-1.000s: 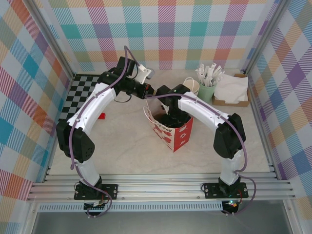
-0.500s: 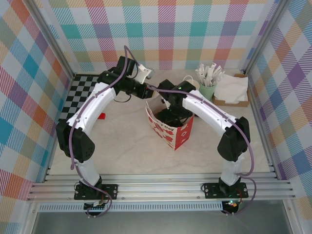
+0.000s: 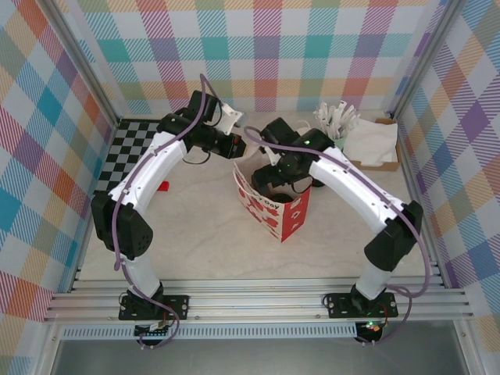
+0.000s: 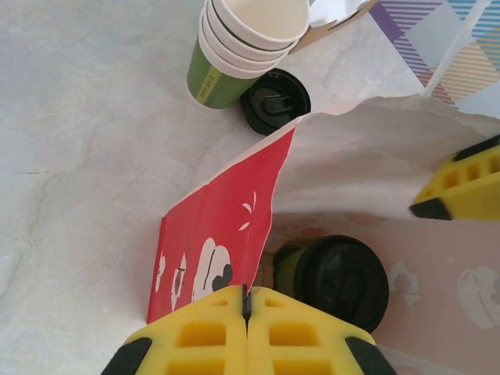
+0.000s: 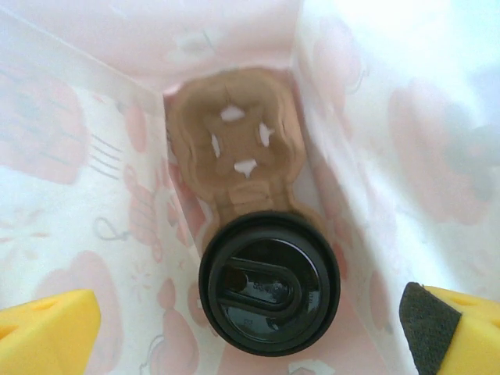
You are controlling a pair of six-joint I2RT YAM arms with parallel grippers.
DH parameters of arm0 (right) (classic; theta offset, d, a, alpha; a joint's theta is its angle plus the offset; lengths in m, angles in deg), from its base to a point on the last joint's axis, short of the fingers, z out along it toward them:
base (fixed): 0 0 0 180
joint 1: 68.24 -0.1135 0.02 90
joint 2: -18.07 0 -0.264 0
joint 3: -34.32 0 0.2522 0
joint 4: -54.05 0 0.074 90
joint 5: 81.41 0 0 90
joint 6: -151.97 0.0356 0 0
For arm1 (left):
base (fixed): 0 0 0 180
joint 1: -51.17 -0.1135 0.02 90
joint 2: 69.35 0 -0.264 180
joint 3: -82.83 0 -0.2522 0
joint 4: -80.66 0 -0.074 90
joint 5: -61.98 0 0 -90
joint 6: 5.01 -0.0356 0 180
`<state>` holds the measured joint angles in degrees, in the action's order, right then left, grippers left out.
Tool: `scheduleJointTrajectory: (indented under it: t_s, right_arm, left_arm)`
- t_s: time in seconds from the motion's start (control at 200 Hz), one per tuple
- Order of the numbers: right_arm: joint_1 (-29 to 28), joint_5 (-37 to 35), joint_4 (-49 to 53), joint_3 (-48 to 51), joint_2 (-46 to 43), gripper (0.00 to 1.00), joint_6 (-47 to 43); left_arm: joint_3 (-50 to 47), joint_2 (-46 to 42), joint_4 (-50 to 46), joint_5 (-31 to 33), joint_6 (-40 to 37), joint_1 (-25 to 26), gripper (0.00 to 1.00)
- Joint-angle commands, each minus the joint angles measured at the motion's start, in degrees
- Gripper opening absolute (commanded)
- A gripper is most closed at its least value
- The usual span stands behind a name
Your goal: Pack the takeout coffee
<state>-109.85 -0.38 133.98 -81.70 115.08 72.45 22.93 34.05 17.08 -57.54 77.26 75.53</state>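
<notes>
The takeout coffee (image 5: 269,293), a dark-green cup under a black lid, stands in a brown cardboard carrier (image 5: 234,148) at the bottom of the red paper bag (image 3: 277,215). From the left wrist view the coffee (image 4: 340,281) shows just inside the bag's red wall (image 4: 219,234). My left gripper (image 4: 246,301) is shut on that wall's top edge, holding the bag's mouth apart. Above the cup, my right gripper (image 5: 250,336) is open and holds nothing, one yellow finger on each side of the lid; one fingertip (image 4: 461,183) pokes in over the bag.
Beyond the bag stands a stack of lidless green cups (image 4: 242,47) with a loose black lid (image 4: 273,100) beside it. A pale-green cup of white sticks (image 3: 334,129) and a napkin box (image 3: 371,144) sit at the back right, a checkered mat (image 3: 129,148) at the back left.
My right arm has risen out of the bag, leaving the coffee standing in the carrier. The left arm has kept its hold on the bag.
</notes>
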Motion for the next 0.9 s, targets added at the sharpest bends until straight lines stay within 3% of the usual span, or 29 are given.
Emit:
scheduleJointTrajectory:
  t_s: [0.0,0.3,0.485,0.555,0.655,0.755,0.895]
  right_arm:
    - [0.12,-1.01,-8.83,2.84,-5.19,1.00,-3.10]
    - [0.12,3.68,-36.74,15.15,-21.92,1.00,-9.37]
    - [0.43,-2.45,-48.37,25.17,-34.75,1.00,-6.95]
    - [0.81,-8.86,-46.34,27.17,-38.34,1.00,-2.25]
    - [3.03,-16.33,-32.89,25.47,-39.79,1.00,7.84]
    - [6.11,-17.57,-19.47,25.15,-40.09,1.00,15.14]
    - [10.01,-15.57,-16.94,30.60,-42.30,1.00,18.60]
  left_arm:
    - [0.97,0.06,-1.95,1.06,1.25,0.34,0.00]
    - [-0.38,-0.98,-1.30,3.88,3.83,0.23,0.00]
    - [-1.83,-2.28,-0.44,6.53,6.68,0.25,0.00]
    - [-2.06,-2.75,-0.49,8.05,8.46,0.25,0.00]
    - [-3.56,-4.17,0.33,10.14,11.58,0.25,0.00]
    - [-5.75,-6.10,1.70,13.06,15.21,0.25,0.00]
    - [-9.57,-9.05,3.36,17.26,19.87,0.25,0.00]
